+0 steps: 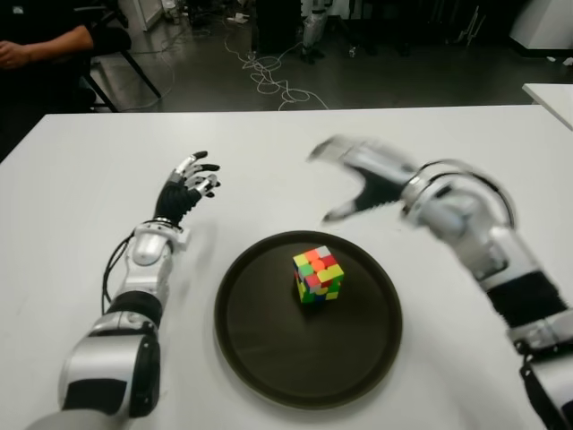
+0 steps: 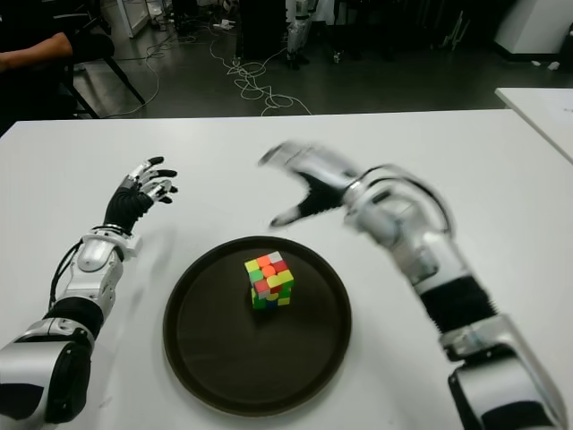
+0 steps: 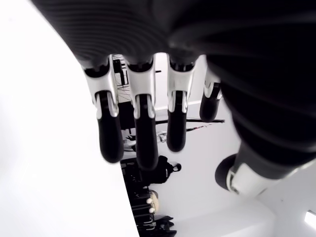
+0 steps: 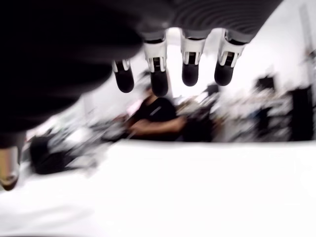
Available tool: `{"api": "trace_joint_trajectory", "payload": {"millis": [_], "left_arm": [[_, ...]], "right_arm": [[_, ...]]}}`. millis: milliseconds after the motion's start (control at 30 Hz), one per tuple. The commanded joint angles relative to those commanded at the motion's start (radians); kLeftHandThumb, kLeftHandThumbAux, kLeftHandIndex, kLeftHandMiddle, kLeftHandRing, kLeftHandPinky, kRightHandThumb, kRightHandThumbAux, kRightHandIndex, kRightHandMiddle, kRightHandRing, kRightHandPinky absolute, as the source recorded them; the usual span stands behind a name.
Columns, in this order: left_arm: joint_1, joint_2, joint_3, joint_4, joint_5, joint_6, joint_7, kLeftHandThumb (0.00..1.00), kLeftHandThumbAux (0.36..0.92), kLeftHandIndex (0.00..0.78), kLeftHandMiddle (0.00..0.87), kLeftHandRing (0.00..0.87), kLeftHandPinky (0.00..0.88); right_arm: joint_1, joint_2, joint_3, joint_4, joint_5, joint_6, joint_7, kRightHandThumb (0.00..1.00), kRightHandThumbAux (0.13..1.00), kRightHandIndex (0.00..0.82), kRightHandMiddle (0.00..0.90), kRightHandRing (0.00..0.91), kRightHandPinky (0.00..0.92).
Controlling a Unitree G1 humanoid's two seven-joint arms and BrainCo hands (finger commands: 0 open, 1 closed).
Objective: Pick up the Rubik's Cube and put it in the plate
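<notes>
On the white table [image 1: 81, 161] a round dark plate [image 1: 260, 358] sits between the robot's two arms, and the Rubik's Cube [image 1: 318, 274] stands in it, slightly beyond its middle, with red, orange, yellow, green and pink squares showing. No writing or brand mark can be read on the cube, the plate or the arms.

The right hand [image 1: 363, 184] is raised above the table just past the plate's far rim, blurred, its palm turned toward the cube and its fingers [image 4: 190, 69] spread apart, the thumb pointing down toward the plate; it grips nothing. The left hand [image 1: 188, 190] shows to the left of the plate, well apart from the cube, forearm stretched along the table, fingers [image 3: 143, 138] loosely extended and separate, also with nothing in them.

Beyond the table's far edge lie loose cables [image 1: 269, 76] on a dark floor, and a person's arm [image 1: 45, 45] shows at the far left beside a chair. A second white tabletop [image 1: 551, 94] appears at the right edge.
</notes>
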Motion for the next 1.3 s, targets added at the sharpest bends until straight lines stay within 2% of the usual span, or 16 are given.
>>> {"api": "trace_joint_trajectory", "payload": {"millis": [133, 200, 267, 433, 567, 600, 667, 733, 800, 867, 1000, 1233, 1300], "left_arm": [[-0.001, -0.001, 0.002, -0.001, -0.001, 0.007, 0.004, 0.459, 0.655, 0.151, 0.293, 0.386, 0.422], [-0.003, -0.001, -0.001, 0.001, 0.003, 0.013, 0.013, 0.459, 0.657, 0.151, 0.295, 0.388, 0.418], [-0.005, -0.001, -0.003, 0.003, 0.007, 0.019, 0.019, 0.460, 0.657, 0.153, 0.296, 0.391, 0.414], [-0.006, 0.002, -0.010, 0.008, 0.016, 0.022, 0.025, 0.466, 0.660, 0.154, 0.294, 0.384, 0.405], [-0.005, 0.002, -0.010, 0.009, 0.017, 0.018, 0.028, 0.473, 0.668, 0.155, 0.295, 0.382, 0.387], [-0.004, 0.001, -0.009, 0.008, 0.015, 0.014, 0.026, 0.473, 0.669, 0.156, 0.296, 0.382, 0.385], [-0.003, -0.001, -0.008, 0.007, 0.012, 0.011, 0.024, 0.461, 0.668, 0.154, 0.295, 0.383, 0.393], [-0.003, -0.001, -0.008, 0.006, 0.012, 0.011, 0.024, 0.456, 0.668, 0.154, 0.294, 0.383, 0.395], [-0.001, -0.004, -0.004, 0.003, 0.005, 0.009, 0.018, 0.454, 0.669, 0.153, 0.293, 0.384, 0.397], [0.000, -0.006, -0.002, 0.001, 0.001, 0.011, 0.016, 0.459, 0.676, 0.151, 0.291, 0.385, 0.399], [0.000, -0.006, -0.001, -0.001, -0.001, 0.017, 0.010, 0.453, 0.669, 0.154, 0.290, 0.374, 0.400], [0.004, -0.007, -0.005, -0.004, 0.002, 0.019, 0.008, 0.446, 0.661, 0.155, 0.290, 0.366, 0.405], [0.004, -0.008, -0.004, -0.006, 0.000, 0.020, 0.003, 0.449, 0.663, 0.153, 0.289, 0.365, 0.405]], "right_arm": [[-0.093, 0.031, 0.023, 0.227, -0.014, -0.005, -0.109, 0.000, 0.438, 0.000, 0.000, 0.000, 0.000], [-0.137, 0.094, 0.034, 0.471, -0.017, 0.004, -0.242, 0.000, 0.438, 0.000, 0.000, 0.000, 0.000], [-0.153, 0.135, 0.026, 0.629, 0.000, 0.008, -0.325, 0.000, 0.453, 0.000, 0.000, 0.000, 0.000], [-0.159, 0.180, -0.032, 0.787, 0.067, 0.028, -0.383, 0.000, 0.494, 0.000, 0.000, 0.000, 0.006], [-0.173, 0.208, -0.103, 0.834, 0.144, 0.065, -0.363, 0.000, 0.522, 0.008, 0.017, 0.018, 0.033], [-0.181, 0.224, -0.158, 0.833, 0.208, 0.077, -0.334, 0.000, 0.525, 0.010, 0.021, 0.022, 0.037], [-0.192, 0.240, -0.217, 0.836, 0.279, 0.083, -0.305, 0.022, 0.534, 0.044, 0.066, 0.072, 0.072], [-0.198, 0.243, -0.228, 0.846, 0.297, 0.081, -0.301, 0.030, 0.537, 0.056, 0.081, 0.089, 0.084], [-0.212, 0.266, -0.320, 0.846, 0.410, 0.087, -0.262, 0.040, 0.541, 0.070, 0.095, 0.104, 0.093], [-0.220, 0.281, -0.382, 0.849, 0.488, 0.090, -0.238, 0.069, 0.550, 0.111, 0.134, 0.149, 0.139], [-0.222, 0.300, -0.427, 0.856, 0.552, 0.093, -0.227, 0.136, 0.598, 0.144, 0.174, 0.210, 0.240], [-0.224, 0.320, -0.458, 0.854, 0.607, 0.088, -0.216, 0.203, 0.658, 0.170, 0.182, 0.235, 0.277], [-0.215, 0.343, -0.468, 0.830, 0.628, 0.063, -0.223, 0.223, 0.675, 0.179, 0.183, 0.238, 0.280]]}}
